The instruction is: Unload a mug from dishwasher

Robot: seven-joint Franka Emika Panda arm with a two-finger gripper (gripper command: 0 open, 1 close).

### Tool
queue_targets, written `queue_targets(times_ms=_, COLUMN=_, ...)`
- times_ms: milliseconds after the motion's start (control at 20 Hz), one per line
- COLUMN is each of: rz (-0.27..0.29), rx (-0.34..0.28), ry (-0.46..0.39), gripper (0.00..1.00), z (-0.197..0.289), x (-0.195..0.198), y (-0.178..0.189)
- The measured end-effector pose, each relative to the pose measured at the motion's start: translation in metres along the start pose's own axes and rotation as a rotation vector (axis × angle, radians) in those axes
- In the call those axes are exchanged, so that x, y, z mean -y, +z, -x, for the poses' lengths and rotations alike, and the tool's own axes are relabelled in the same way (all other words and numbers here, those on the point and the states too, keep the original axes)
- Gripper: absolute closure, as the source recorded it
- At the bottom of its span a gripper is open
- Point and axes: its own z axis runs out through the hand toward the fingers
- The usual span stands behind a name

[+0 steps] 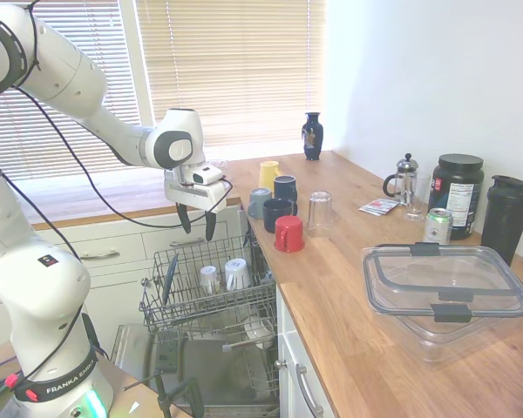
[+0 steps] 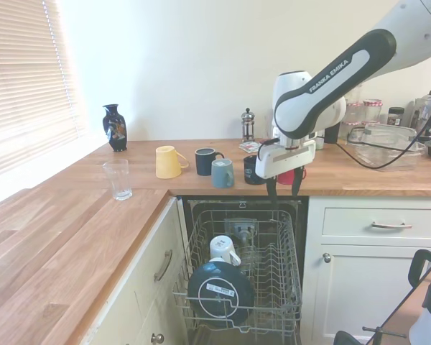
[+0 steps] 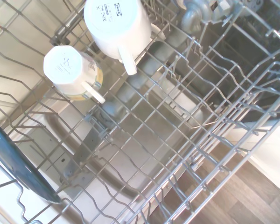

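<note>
The mug (image 1: 237, 273) sits upside down in the pulled-out wire rack (image 1: 211, 300) of the dishwasher (image 1: 192, 366), its base up and its handle sticking out to the side. In the wrist view the mug (image 3: 117, 25) shows printed marks on its base. Just beside the mug in the rack stands a narrower pale cup (image 1: 209, 279), also inverted. A dark round plate (image 2: 220, 291) stands on edge in the rack, on the side of the mug nearer the rack's front, close to it.

The gripper (image 1: 197, 225) hangs above the rack, higher than the mug and apart from it, its two dark fingers pointing down with a moderate gap between them and nothing held.

Beyond the mug, on the wooden worktop (image 1: 349, 287) next to the dishwasher, is a cluster of mugs: a red one (image 1: 288, 233) upside down, a dark navy one (image 1: 276, 213), a grey-blue one (image 1: 260, 202), another dark blue one (image 1: 285, 187) and a yellow one (image 1: 268, 174). An upturned clear glass (image 1: 319, 212) stands near the red mug. Further from the mug are a dark vase (image 1: 312, 136), a French press (image 1: 405, 178), a drinks can (image 1: 438, 225), a black tub (image 1: 458, 193), a black shaker bottle (image 1: 508, 218) and a clear lidded container (image 1: 444, 292).
</note>
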Motion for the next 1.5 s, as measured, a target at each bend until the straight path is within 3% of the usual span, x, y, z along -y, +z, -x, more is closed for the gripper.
queue_targets(times_ms=200, rz=-0.01, rx=-0.017, ry=-0.015, gripper=0.0, z=0.003, x=0.007, y=0.007)
queue_targets(times_ms=550, rz=0.003, rx=-0.046, ry=-0.072, gripper=0.0, z=0.029, x=0.036, y=0.063)
queue_targets(times_ms=950, rz=0.027, rx=-0.076, ry=-0.144, gripper=0.0, z=0.023, x=0.069, y=0.111)
queue_targets(times_ms=1500, rz=-0.004, rx=-0.105, ry=-0.123, gripper=0.0, z=0.011, x=0.104, y=0.183)
